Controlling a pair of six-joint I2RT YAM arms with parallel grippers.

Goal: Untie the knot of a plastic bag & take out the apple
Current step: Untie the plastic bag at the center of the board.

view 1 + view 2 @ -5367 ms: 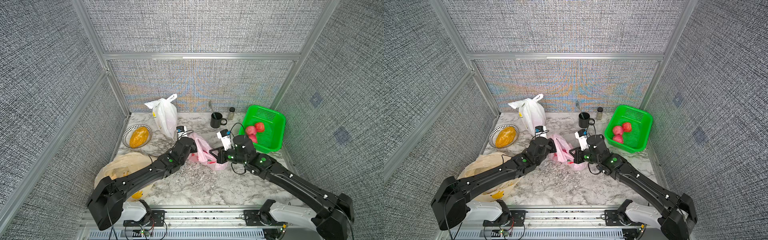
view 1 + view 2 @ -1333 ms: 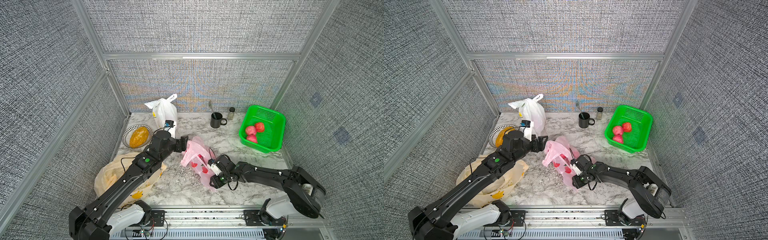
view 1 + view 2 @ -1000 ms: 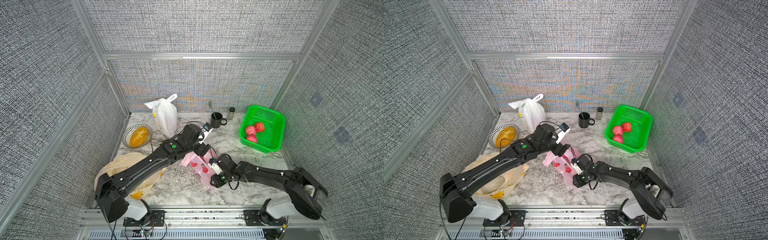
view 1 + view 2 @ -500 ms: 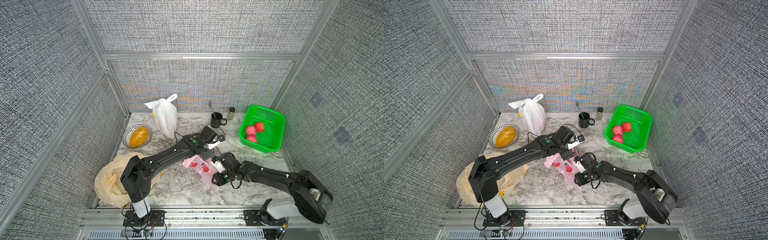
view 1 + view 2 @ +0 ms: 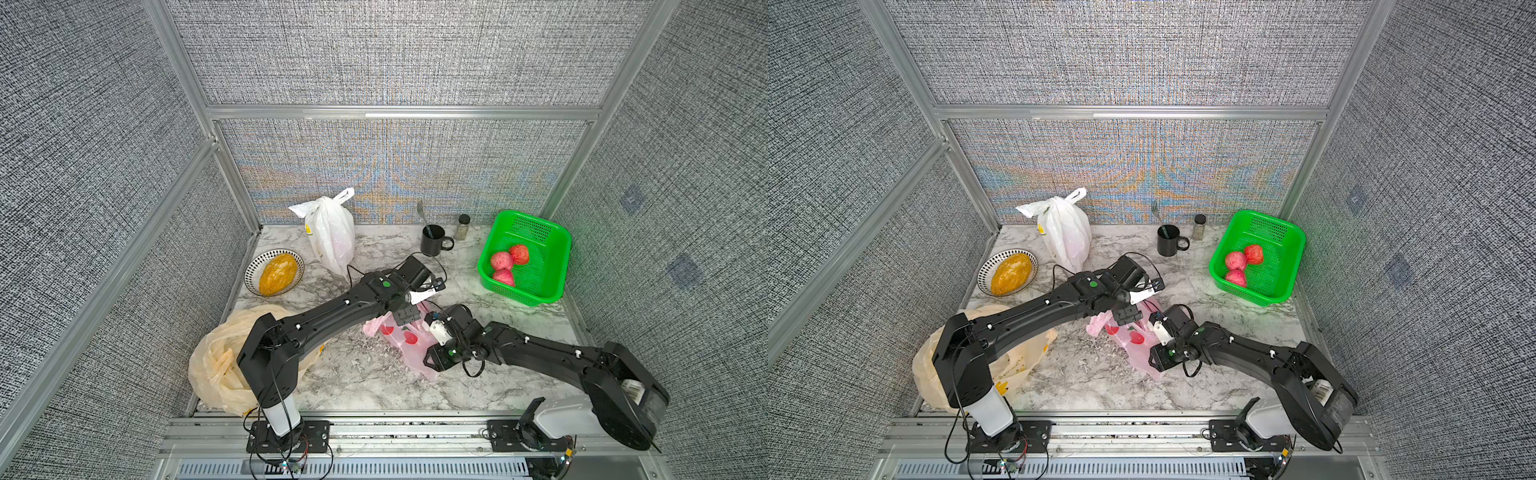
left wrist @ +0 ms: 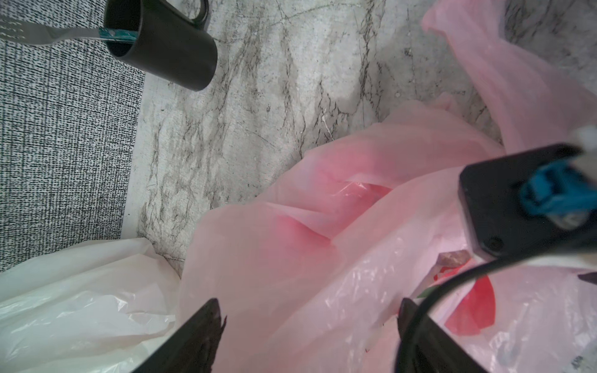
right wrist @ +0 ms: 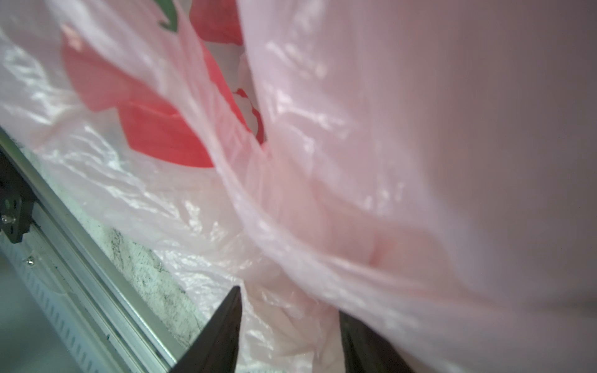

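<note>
Pink thin plastic bag (image 5: 409,353): left tool (image 6: 308,305) wide, empty, over its far folds; right tool (image 7: 290,303) straddles near edge, grip unclear. Jaw gaps show only in wrist views.

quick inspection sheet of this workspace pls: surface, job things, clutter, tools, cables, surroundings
surface: marble tabletop, crowded along the back and left
job's things: pink bag lies between the arms, mouth open; apple inside not clearly seen
clutter: white bag, yellowish bag, bowl of yellow food, black mug with a fork, shaker, green basket holding three apples
tools: left tool open at the bag's mouth; right tool part open around bunched pink film
cables: black cable hangs across the left wrist view
surroundings: grey textured panels, aluminium frame
</note>
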